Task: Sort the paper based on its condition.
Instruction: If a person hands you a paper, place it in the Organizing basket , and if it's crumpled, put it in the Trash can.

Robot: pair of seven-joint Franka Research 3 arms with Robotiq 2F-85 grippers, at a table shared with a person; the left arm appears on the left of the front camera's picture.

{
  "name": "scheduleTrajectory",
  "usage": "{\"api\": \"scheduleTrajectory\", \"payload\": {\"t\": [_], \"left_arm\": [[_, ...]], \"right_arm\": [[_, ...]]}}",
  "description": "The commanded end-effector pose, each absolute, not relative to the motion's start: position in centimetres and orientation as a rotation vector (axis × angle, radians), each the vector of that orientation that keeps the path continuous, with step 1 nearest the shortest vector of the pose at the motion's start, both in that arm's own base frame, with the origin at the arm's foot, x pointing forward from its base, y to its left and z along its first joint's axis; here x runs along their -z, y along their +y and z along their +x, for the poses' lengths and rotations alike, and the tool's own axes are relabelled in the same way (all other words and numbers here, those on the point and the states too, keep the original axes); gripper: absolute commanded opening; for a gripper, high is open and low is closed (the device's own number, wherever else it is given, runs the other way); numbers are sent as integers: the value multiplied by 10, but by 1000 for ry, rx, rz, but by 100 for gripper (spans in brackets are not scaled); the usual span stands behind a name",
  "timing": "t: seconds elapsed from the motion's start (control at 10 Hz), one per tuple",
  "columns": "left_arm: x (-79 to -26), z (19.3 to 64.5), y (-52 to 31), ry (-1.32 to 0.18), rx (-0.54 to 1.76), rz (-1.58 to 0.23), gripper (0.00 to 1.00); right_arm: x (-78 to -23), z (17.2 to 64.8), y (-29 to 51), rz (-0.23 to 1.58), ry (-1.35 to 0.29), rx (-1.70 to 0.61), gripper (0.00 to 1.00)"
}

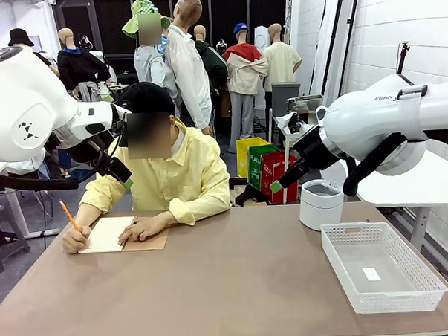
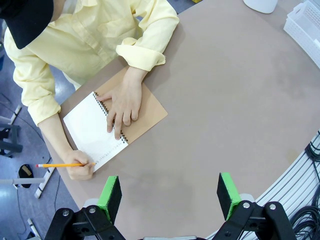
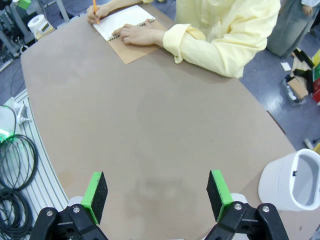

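Both jaws are spread, empty. Thin white paper page (image 1: 105,234), brown desk (image 1: 236,286) 10 o'clock: judged light, floppy; best pinched by free edge.

Left arm (image 1: 28,109) and right arm (image 1: 385,120) raised high over the table (image 1: 236,286), left gripper (image 2: 169,187) and right gripper (image 3: 156,187) both angled down at it, jaws wide apart.

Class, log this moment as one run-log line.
person: writing in notebook with pencil | left gripper: open, empty | right gripper: open, empty
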State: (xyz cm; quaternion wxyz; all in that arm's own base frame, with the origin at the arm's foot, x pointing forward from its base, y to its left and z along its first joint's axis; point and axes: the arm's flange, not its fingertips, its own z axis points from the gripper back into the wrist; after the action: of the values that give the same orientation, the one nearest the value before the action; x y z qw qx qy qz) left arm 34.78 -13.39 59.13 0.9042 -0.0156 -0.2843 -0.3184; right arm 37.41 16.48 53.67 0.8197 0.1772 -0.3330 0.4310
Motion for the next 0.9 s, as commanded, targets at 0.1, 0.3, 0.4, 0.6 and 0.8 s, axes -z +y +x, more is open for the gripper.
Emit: {"api": "scheduleTrajectory", "payload": {"t": [0.1, 0.3, 0.4, 0.6, 0.8], "left_arm": [[-591, 348, -133, -586, 652, -29, 100], [-591, 348, -133, -586, 652, -29, 100], [-591, 348, -133, -586, 652, -29, 100], [-591, 348, -133, -586, 652, -29, 100], [-591, 348, -133, -586, 652, -29, 100]], "right_arm": [[-536, 374, 164, 389, -704, -924, 100], [-536, 374, 164, 389, -704, -924, 100], [-536, 374, 164, 389, -704, -924, 100], [-536, 374, 164, 389, -704, -924, 100], [-536, 374, 164, 389, -704, -924, 100]]}}
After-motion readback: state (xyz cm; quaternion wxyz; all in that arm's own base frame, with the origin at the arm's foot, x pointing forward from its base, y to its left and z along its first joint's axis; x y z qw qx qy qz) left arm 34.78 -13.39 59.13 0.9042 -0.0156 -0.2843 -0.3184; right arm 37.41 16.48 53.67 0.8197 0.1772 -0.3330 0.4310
